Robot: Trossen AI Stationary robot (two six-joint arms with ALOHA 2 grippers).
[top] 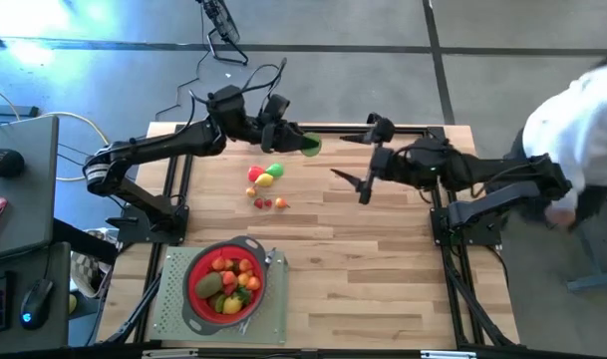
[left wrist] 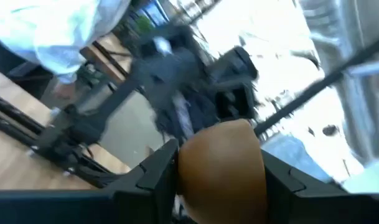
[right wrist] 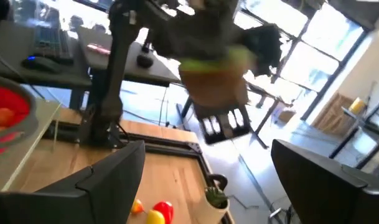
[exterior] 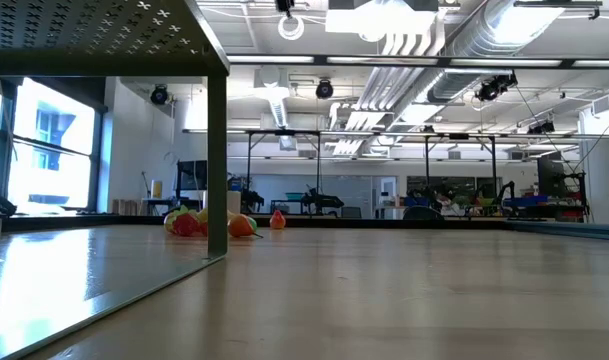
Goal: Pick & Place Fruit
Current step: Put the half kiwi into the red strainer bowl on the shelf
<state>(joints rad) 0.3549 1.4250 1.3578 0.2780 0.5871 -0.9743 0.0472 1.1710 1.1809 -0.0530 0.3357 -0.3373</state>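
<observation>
While the left end effector [top: 301,140] hangs above the worktop's [top: 383,269] far edge clenched on a brown-and-green fruit [left wrist: 221,163], the carry step seems underway; next it must swing to the red strainer [top: 225,281]; the right end effector [top: 357,185] waits nearby, released.

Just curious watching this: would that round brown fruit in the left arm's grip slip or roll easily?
Probably. The brown fruit looks smooth and rounded, so it might slip. The left end effector pinches only its sides. Set down, it would likely roll.
</observation>
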